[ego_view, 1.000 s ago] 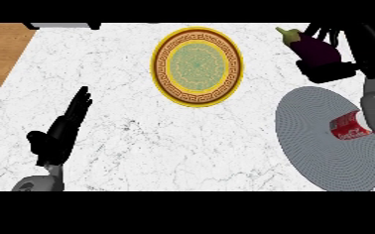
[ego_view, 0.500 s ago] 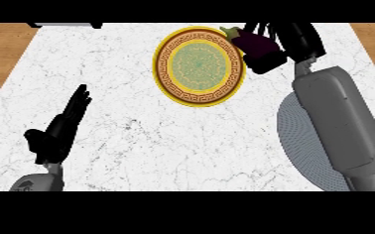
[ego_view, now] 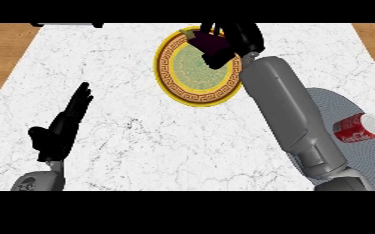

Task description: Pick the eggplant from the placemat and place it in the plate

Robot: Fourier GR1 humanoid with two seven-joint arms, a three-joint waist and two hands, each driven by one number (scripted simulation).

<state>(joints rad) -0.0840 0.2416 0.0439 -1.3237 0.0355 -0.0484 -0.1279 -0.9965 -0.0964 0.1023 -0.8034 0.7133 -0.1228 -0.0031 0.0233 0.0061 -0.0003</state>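
Black right hand (ego_view: pixel 242 34) curled round the eggplant (ego_view: pixel 209 43) over the far side of the plate (ego_view: pixel 165 74)

The right hand (ego_view: pixel 240 35), its fingers curled round the eggplant (ego_view: pixel 212 45), has carried it leftward from beyond the placemat's (ego_view: pixel 341 104) far edge to over the plate's (ego_view: pixel 179 77) upper right part. The red can (ego_view: pixel 355 128), hidden behind the forearm a moment ago, shows again.
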